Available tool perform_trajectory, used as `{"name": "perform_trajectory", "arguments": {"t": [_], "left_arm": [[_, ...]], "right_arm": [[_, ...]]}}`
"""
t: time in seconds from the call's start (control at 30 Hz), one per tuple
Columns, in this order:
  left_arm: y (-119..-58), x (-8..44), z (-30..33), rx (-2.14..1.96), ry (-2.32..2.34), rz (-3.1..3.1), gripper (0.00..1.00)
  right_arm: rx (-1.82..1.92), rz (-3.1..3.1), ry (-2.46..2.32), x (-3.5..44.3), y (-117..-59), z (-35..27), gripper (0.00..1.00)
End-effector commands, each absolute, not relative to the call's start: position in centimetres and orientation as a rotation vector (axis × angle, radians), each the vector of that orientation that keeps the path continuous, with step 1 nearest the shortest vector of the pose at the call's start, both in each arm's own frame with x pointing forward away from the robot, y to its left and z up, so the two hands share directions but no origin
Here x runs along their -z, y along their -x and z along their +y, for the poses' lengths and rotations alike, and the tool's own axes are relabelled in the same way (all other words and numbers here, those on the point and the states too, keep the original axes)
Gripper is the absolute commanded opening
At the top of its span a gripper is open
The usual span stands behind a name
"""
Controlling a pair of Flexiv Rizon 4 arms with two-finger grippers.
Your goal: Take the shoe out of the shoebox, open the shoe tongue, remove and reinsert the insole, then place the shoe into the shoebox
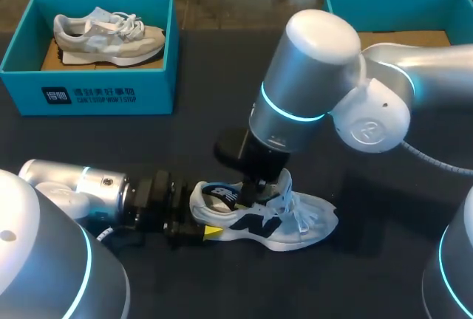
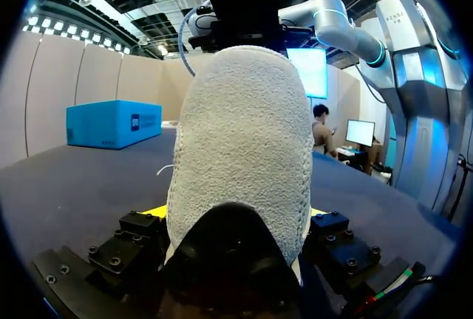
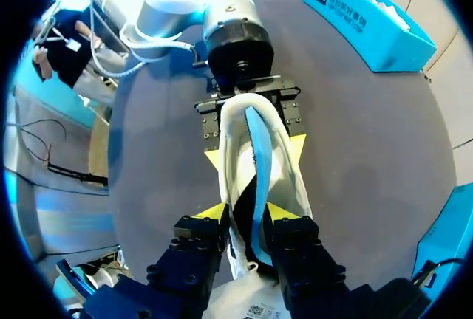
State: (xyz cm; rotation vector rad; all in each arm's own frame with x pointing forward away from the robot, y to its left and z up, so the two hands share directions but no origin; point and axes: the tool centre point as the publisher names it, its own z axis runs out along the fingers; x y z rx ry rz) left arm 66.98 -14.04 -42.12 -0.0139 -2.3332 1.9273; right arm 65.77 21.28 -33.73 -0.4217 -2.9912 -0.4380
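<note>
Head view, left arm (image 1: 81,186): comes in low from the near left corner and lies almost flat along the table, pointing at the shoe's heel.
Left gripper (image 1: 198,232): at the heel, with its fingers closed in from both sides and their yellow tips against the heel's flanks. It has hold of the shoe.
Shoe (image 1: 277,223): white with a dark side mark. It stands sole-down on the dark table (image 1: 185,142), near the middle and outside both boxes.
Shoe axis: the long axis runs across the table, with the heel toward the left arm and the toe pointing to the right. In the left wrist view the heel fills the space between the fingers and the shoe runs straight away from the camera.
Tongue (image 1: 285,184): stands up from the mouth, on the toe side of the right gripper, with the laces (image 1: 301,217) loose ahead of it.
Right gripper (image 1: 257,186): set down over the shoe's mouth from above. I cannot tell whether it grips anything.
Right arm (image 1: 318,75): comes in from the right and bends down over the shoe.
Left shoebox (image 1: 89,96): teal and open, at the far left. It holds a pale grey shoe (image 1: 111,38) lying lengthwise with its toe to the right.
Right shoebox (image 1: 392,0): teal and open, at the far right, partly hidden behind the right arm.
</note>
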Motion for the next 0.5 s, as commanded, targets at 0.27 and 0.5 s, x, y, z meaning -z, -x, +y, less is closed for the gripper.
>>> {"name": "perform_trajectory", "arguments": {"t": [0.27,0.5], "left_arm": [[-67.1,42.4,-14.2,-1.928,0.013,-2.334,0.00],[-67.1,42.4,-14.2,-1.928,0.013,-2.334,0.00]], "right_arm": [[0.451,-2.971,0.432,33.8,-66.9,22.0,0.26],[0.429,-2.955,0.445,34.1,-67.0,22.6,0.23]]}}
